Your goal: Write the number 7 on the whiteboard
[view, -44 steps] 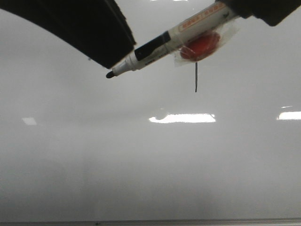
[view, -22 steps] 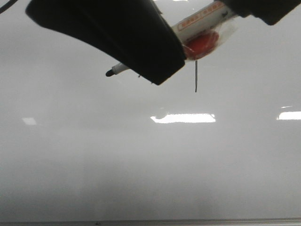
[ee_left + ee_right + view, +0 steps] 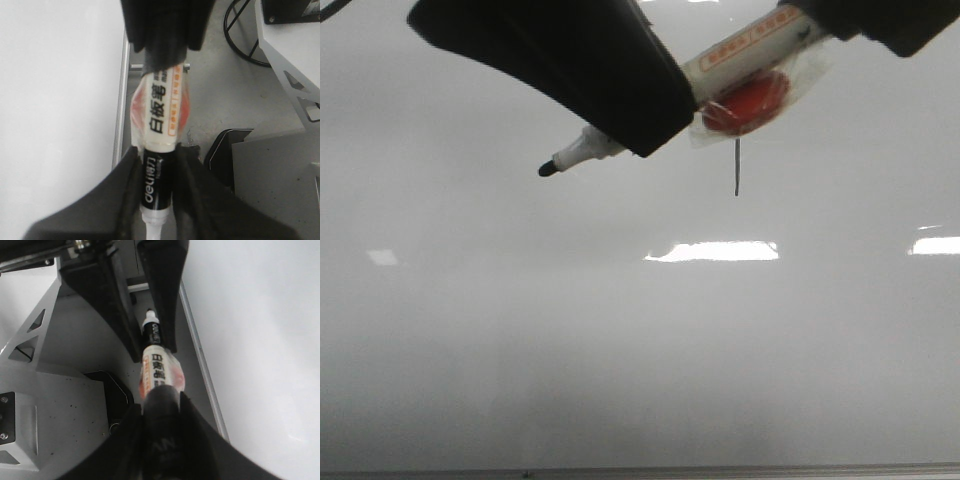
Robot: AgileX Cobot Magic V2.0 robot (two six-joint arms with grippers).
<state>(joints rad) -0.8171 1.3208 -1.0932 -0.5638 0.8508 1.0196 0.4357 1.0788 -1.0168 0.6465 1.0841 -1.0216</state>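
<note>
Pale whiteboard [image 3: 620, 340] behind; both grippers, left [image 3: 156, 165] and right [image 3: 160, 407], clamp a "deli" marker [image 3: 161, 112] labelled 白板笔.

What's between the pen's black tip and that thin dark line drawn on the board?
In the front view, bare whiteboard separates the marker's tip from the stroke; the left end effector hangs just above that stretch.

whiteboard [image 3: 620, 350]: glossy, smooth pale-grey sheet with bright reflections, thin metal strip on its edge | marker [image 3: 161, 150]: smooth plastic barrel, printed paper-like label, clear crinkled film over a red patch beside the right end effector [image 3: 161, 405] | left end effector [image 3: 157, 195]: matt black fingers | number 7 [image 3: 737, 168]: thin matt black stroke
</note>
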